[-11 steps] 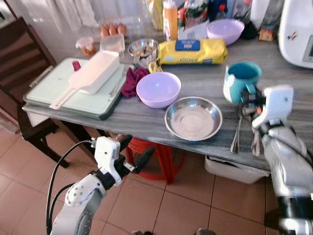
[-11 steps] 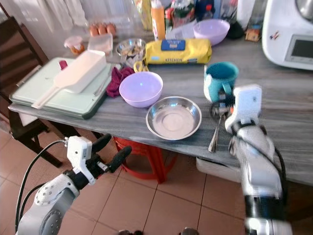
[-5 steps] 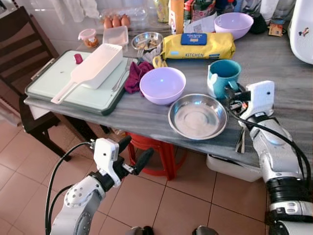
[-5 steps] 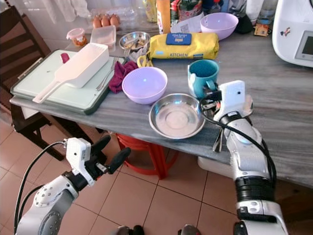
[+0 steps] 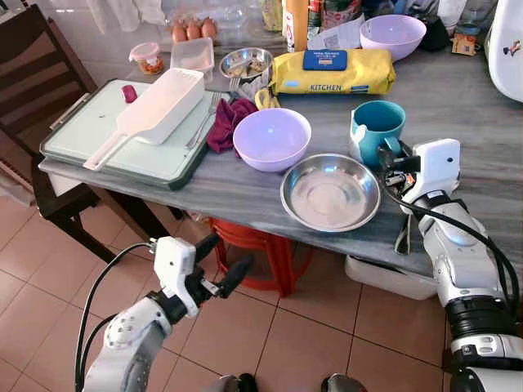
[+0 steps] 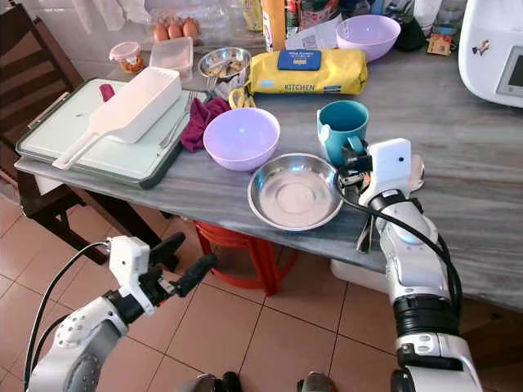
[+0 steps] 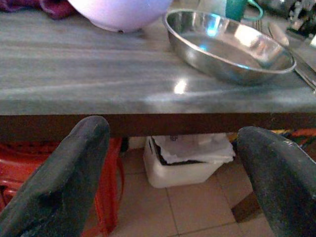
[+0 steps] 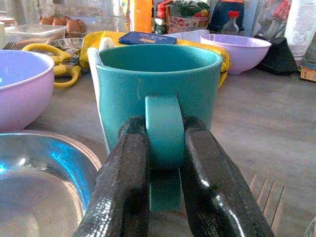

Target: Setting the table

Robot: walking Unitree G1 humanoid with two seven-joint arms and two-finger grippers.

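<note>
Right gripper (image 8: 165,163) clamped on the handle of the teal mug (image 5: 377,131), one black finger (image 8: 126,173) on each side of the handle loop. Mug upright on the grey table (image 5: 245,192), just right of and slightly beyond the steel dish (image 5: 330,192), with the lilac bowl (image 5: 271,139) further left. Cutlery (image 5: 404,233) lying beside the wrist at the near edge; exact pieces hard to tell.

Left gripper (image 5: 214,260) held low in front of the table edge, above the floor tiles, fingers spread wide, holding nothing.

Judged step: lifting the mug by its handle to place it at a setting. Advised: grip kept square on the handle, straight vertical lift before any sideways travel, mug kept level, dish rim and cutlery cleared on the way. Handle grip narrow, so a risk of the mug swinging if moved quickly.

Legible writing: "KITCHEN" on the yellow packet (image 5: 333,72) at the far side, below a blue label too small to read. No other text readable.
</note>
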